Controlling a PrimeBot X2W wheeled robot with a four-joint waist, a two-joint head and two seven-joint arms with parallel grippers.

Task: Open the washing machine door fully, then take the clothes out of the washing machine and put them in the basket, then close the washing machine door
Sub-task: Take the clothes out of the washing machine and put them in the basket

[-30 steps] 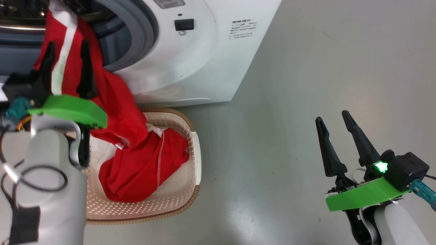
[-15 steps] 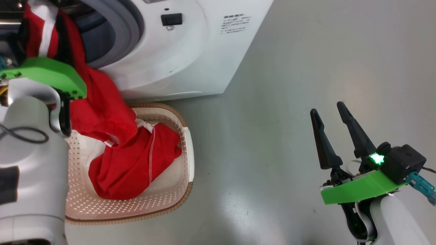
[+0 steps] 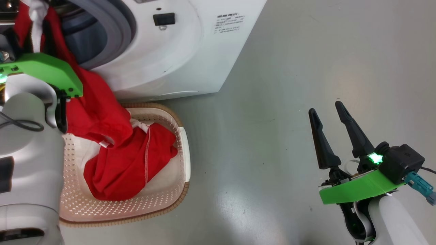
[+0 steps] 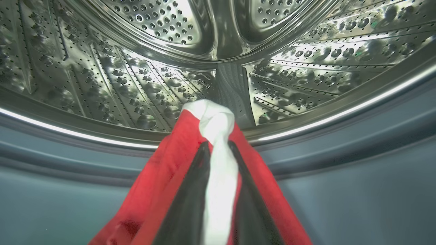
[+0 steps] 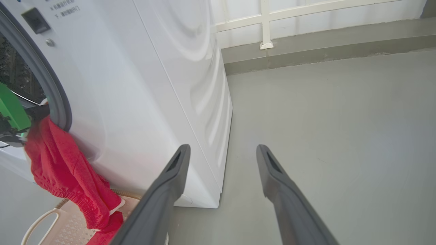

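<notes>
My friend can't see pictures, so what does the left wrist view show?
The left pincer pinches the white stripe of a red garment at the mouth of the washing machine. Behind it gleams the perforated steel drum.

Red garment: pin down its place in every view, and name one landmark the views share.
Head view: red garment drapes from the washer mouth, upper left, into the basket.
Left wrist view: red garment, bottom centre, white stripe between the left pincer fingers.
Right wrist view: red garment hangs at lower left.
Shared landmark: the grey gasket.
</notes>
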